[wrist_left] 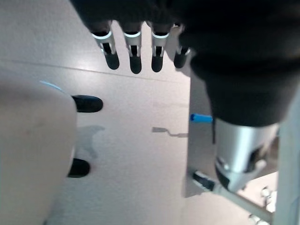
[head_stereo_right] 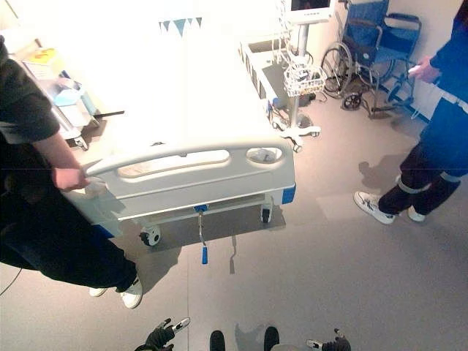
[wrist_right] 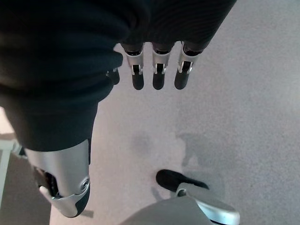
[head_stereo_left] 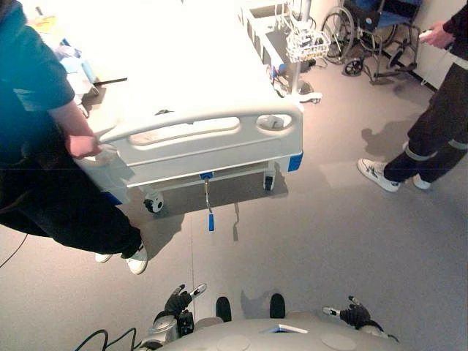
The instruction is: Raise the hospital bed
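The white hospital bed (head_stereo_left: 190, 135) stands ahead with its footboard toward me. Under the foot end a thin crank (head_stereo_left: 210, 219) with a blue grip hangs clear of the floor; the blue grip (wrist_left: 201, 118) also appears in the left wrist view. My left hand (head_stereo_left: 178, 301) hangs low near my body, well short of the crank, its fingers (wrist_left: 135, 56) straight and holding nothing. Low at the other side, my right hand (head_stereo_left: 355, 314) is empty too, its fingers (wrist_right: 157, 77) relaxed over bare floor.
A person in dark clothes (head_stereo_left: 44, 168) stands at the bed's left corner, a hand on the footboard. Another person (head_stereo_left: 431, 139) stands at the right. A wheeled stand with a wire basket (head_stereo_left: 307, 44) and a wheelchair (head_stereo_left: 373, 33) are behind. Grey floor (head_stereo_left: 314, 241) lies between me and the bed.
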### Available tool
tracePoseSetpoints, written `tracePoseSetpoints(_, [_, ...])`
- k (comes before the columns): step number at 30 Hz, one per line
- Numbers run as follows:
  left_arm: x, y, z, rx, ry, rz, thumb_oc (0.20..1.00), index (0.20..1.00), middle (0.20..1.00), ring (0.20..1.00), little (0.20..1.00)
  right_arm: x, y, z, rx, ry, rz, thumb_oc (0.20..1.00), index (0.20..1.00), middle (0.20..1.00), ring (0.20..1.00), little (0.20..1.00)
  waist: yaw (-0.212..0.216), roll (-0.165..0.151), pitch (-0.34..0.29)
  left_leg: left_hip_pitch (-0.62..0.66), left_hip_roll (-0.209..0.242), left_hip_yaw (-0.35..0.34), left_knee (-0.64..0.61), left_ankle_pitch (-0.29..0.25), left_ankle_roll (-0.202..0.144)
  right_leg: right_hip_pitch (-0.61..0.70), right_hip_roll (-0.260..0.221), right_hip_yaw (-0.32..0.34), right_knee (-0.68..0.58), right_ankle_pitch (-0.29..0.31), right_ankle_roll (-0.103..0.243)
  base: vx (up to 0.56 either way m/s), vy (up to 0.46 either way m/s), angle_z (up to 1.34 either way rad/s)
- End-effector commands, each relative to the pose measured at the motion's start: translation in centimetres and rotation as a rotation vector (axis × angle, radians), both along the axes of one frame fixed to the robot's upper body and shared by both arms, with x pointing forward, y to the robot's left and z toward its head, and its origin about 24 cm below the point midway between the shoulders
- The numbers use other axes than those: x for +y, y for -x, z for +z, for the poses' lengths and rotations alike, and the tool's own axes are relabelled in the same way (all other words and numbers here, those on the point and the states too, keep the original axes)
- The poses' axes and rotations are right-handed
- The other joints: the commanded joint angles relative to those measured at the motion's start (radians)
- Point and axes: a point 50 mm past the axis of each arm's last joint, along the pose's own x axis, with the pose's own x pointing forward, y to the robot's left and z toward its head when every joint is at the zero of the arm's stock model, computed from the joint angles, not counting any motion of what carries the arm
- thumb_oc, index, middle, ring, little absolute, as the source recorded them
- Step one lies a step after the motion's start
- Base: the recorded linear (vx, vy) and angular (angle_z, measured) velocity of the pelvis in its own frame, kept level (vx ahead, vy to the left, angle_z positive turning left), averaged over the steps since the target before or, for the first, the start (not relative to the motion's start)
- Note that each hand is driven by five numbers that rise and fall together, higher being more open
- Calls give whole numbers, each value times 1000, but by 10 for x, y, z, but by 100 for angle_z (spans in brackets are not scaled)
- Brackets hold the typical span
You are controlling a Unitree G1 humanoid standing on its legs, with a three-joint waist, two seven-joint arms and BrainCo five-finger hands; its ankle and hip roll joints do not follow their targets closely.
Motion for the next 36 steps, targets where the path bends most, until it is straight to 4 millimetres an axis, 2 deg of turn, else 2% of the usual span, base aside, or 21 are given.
tracePoseSetpoints(1, [1, -39, 16, -185, -11, 33, 1000, 1000, 1000, 1000, 1000, 9, -12, -1, -39, -21, -52, 1000, 1000, 1000, 1000, 1000, 29, -62, 19, 70, -98, 3, 6, -32, 24, 41, -63, 21, 45, -15, 130, 41, -24, 16])
tracePoseSetpoints(7, [3, -55, 27, -295, -123, 6, 1000, 1000, 1000, 1000, 1000, 22, -9, -4, -51, -36, -77, 1000, 1000, 1000, 1000, 1000, 40, -82, 0, 86, -101, -8, 6, -38, 23, 75, -65, 3, 35, -21, 130, 31, -30, 7])
tracePoseSetpoints(8, [1, -48, 23, -251, -125, -12, 1000, 1000, 1000, 1000, 1000, 23, -10, -4, -57, -38, -78, 1000, 1000, 1000, 1000, 1000, 40, -85, -3, 87, -101, -8, 6, -38, 23, 77, -66, 2, 32, -21, 132, 39, -35, 13])
tracePoseSetpoints(9, [2, -28, 11, -145, -89, -6, 1000, 1000, 1000, 1000, 1000, 21, -6, -4, -42, -38, -85, 1000, 1000, 1000, 1000, 1000, 38, -87, -15, 90, -100, -5, 6, -41, 23, 82, -66, 6, 23, -18, 133, 45, -19, 10])
tracePoseSetpoints(10, [2, -22, 9, -115, -86, 4, 1000, 1000, 1000, 1000, 1000, 20, -4, -4, -33, -37, -85, 1000, 1000, 1000, 1000, 1000, 37, -86, -20, 92, -100, -3, 6, -42, 24, 85, -65, 10, 21, -17, 132, 41, -10, 7])
tracePoseSetpoints(13, [1, -16, 6, -93, -81, -10, 1000, 1000, 1000, 1000, 1000, 20, 0, -5, -18, -39, -80, 1000, 1000, 1000, 1000, 1000, 34, -85, -31, 96, -101, 3, 6, -47, 27, 87, -64, 16, 16, -14, 132, 39, 0, -3])
tracePoseSetpoints(15, [0, -1, 1, -26, -78, -29, 1000, 1000, 1000, 1000, 1000, 19, 5, -6, 5, -35, -65, 1000, 1000, 1000, 1000, 1000, 25, -84, -43, 100, -99, 13, 6, -54, 29, 88, -64, 25, 16, -13, 131, 31, 5, 0])
tracePoseSetpoints(20, [1, 16, -4, 47, -79, -37, 1000, 1000, 1000, 1000, 1000, 18, 10, -7, 35, -30, -49, 1000, 1000, 1000, 1000, 1000, 20, -83, -54, 103, -98, 21, 6, -60, 31, 87, -63, 32, 18, -14, 131, 16, -6, -5])
tracePoseSetpoints(36, [1, 15, -4, 54, -69, -66, 1000, 1000, 1000, 1000, 1000, 19, 10, -7, 47, -38, -32, 1000, 1000, 1000, 1000, 1000, 16, -85, -60, 121, -95, 30, 6, -71, 35, 98, -61, 35, 27, -24, 130, 2, -2, 0])
